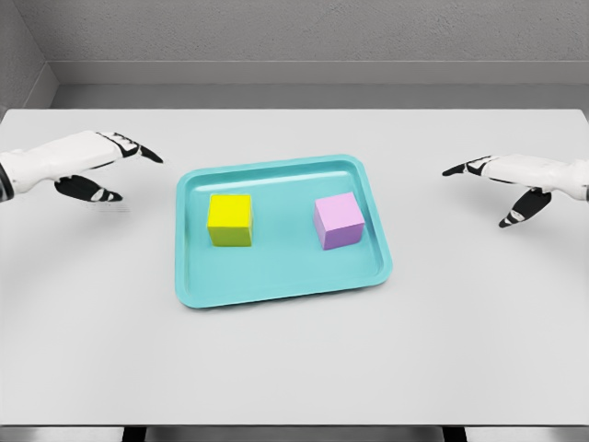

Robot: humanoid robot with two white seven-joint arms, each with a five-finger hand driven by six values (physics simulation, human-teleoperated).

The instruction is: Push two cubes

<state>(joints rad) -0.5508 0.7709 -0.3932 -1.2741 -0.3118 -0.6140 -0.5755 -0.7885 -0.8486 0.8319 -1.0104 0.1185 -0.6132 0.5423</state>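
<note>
The white table (294,368) fills the near part of the view, its front edge bare; on it, a little left of centre, sits a teal tray (276,287) turned slightly askew; inside the tray stand the two cubes, well apart from each other, the yellow cube (230,219) toward the tray's left side and the pink cube (338,221) toward its right, neither touching the rim. The left hand (97,161) hovers over the table to the left of the tray, clear of it, fingers extended and relaxed, thumb hanging below, holding nothing; the right hand (511,180) mirrors it on the far right, well apart from the tray, fingers stretched toward the centre, likewise empty. Judging from this, the task looks barely begun; neither hand touches a cube, and both cubes sit squarely in the tray with a gap between them; both pushes seem to remain, each hand probably having to travel inward over the tray's rim to reach its nearer cube. No brand, label or writing is legible on the cubes, tray, table or arms; the surfaces are plain.
</note>
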